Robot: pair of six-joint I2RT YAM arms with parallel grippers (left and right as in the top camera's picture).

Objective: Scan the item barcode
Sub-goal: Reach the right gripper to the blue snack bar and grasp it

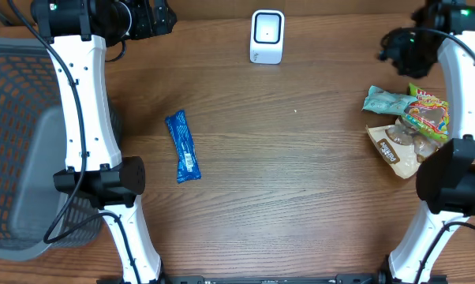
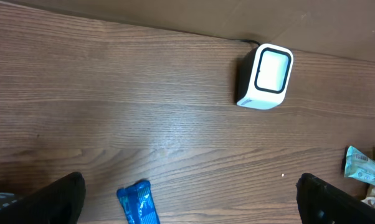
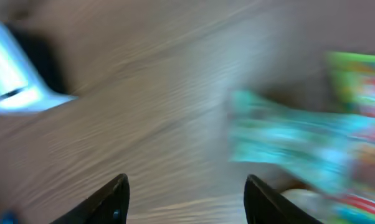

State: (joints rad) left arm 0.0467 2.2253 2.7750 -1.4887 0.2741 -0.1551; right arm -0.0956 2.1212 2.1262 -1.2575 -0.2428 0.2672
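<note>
The white barcode scanner [image 1: 267, 35] [image 2: 265, 78] stands at the back middle of the table. A blue snack bar [image 1: 182, 146] [image 2: 137, 204] lies flat left of centre. My left gripper [image 2: 190, 208] hovers open above the table, the bar's end showing between its fingers but nearer the left one, untouched. My right gripper [image 3: 187, 202] is open with only bare wood between its fingers. A teal packet [image 3: 287, 143] [image 1: 386, 100] lies just ahead and to its right. The right wrist view is blurred by motion.
A pile of snack packets [image 1: 407, 130] sits at the right edge, a colourful one [image 3: 362, 81] on top. A grey mesh basket [image 1: 16, 118] fills the left side. Both white arms rise from the front edge of the table.
</note>
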